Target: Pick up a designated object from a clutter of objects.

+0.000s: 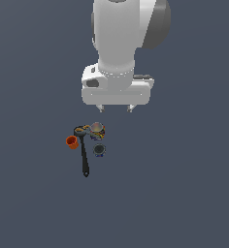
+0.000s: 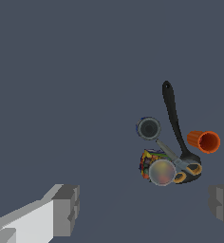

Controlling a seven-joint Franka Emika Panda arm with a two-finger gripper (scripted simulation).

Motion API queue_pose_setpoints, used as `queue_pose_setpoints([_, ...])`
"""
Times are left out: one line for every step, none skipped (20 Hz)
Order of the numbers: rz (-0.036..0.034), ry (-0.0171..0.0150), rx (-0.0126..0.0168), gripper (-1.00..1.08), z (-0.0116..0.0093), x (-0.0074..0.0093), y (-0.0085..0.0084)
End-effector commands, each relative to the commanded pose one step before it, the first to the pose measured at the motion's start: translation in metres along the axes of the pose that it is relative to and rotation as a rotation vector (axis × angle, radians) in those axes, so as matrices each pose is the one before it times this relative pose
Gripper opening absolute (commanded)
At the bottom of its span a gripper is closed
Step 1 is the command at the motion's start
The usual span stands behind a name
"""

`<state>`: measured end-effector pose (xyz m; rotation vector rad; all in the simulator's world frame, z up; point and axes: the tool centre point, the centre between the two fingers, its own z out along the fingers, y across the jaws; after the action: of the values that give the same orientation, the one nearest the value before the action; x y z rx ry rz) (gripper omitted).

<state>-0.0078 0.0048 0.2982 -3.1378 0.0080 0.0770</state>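
- Dark blue-grey counter (image 1: 184, 193) fills both views, plain and flat.
- One tool (image 1: 116, 108) hangs above the counter, its two fingers (image 2: 66, 209) spread wide apart and gripping nothing.
- One multicoloured can (image 1: 97, 130), with a pale grey-pink top, stands on the counter below the tool and slightly toward the exterior view's left; the wrist view shows it between the lines of the two fingers, nearer the far one.
- One dark teal-grey can (image 1: 99, 150) stands just beyond it, farther from the tool.
- One long black ladle (image 1: 83, 155) lies beside both cans.
- One orange cup (image 1: 72, 141) lies on its side next to the ladle.
- One pair of orange-handled scissors (image 2: 182, 167) rests across the ladle's bowl, against the multicoloured can.
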Motion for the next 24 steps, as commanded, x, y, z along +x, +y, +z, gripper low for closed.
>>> queue_pose_setpoints([0.0,0.0,0.0,1.0,0.0,0.0,0.00001])
queue_pose_setpoints([0.0,0.0,0.0,1.0,0.00002,0.0001,0.00026])
queue_pose_setpoints([0.00084,0.00075,-0.0016,1.0,-0.00032,0.00007,0.00068])
queue_pose_setpoints([0.00112,0.00098,-0.00211,1.0,-0.00042,0.00019,0.00115])
queue_pose_setpoints([0.00146,0.00129,-0.00285,1.0,-0.00063,0.00028,0.00158])
queue_pose_setpoints([0.00178,0.00161,-0.00365,1.0,-0.00093,0.00037,0.00197])
queue_pose_setpoints([0.00188,0.00177,-0.0042,1.0,-0.0013,0.00042,0.00211])
queue_pose_setpoints([0.00143,0.00143,-0.00362,1.0,-0.00141,0.00036,0.00163])
queue_pose_setpoints([0.00091,0.00102,-0.00285,1.0,-0.00142,0.00029,0.00111])
queue_pose_setpoints([0.00044,0.00063,-0.00204,1.0,-0.00135,0.00021,0.00061])
queue_pose_setpoints([0.00002,0.00026,-0.00117,1.0,-0.00111,0.00012,0.00015])
queue_pose_setpoints([0.0,0.0,0.0,1.0,-0.00057,0.00002,0.00006])
queue_pose_setpoints([0.0,0.0,0.0,1.0,-0.00006,-0.00007,-0.00017])
queue_pose_setpoints([-0.00026,-0.00019,0.00036,1.0,0.00056,-0.00003,-0.00025])
queue_pose_setpoints([0.00014,-0.00008,0.00067,1.0,0.00103,-0.00005,0.0001])
queue_pose_setpoints([0.0006,0.0001,0.00076,1.0,0.00145,-0.00008,0.00047])
queue_pose_setpoints([0.00093,0.00025,0.00071,1.0,0.00189,-0.00011,0.00071])
queue_pose_setpoints([0.00099,0.0003,0.00059,1.0,0.00237,-0.00012,0.00078])
queue_pose_setpoints([0.00144,0.00045,0.00076,1.0,0.0028,-0.00017,0.00113])
queue_pose_setpoints([0.00179,0.00057,0.00088,1.0,0.00323,-0.00023,0.00139])
queue_pose_setpoints([0.00189,0.0006,0.00092,1.0,0.00368,-0.00028,0.00147])
queue_pose_setpoints([0.00213,0.00065,0.00111,1.0,0.00413,-0.00037,0.00164])
queue_pose_setpoints([0.00242,0.00072,0.00131,1.0,0.00458,-0.00049,0.00183])
queue_pose_setpoints([0.00257,0.00075,0.00137,1.0,0.005,-0.00059,0.00193])
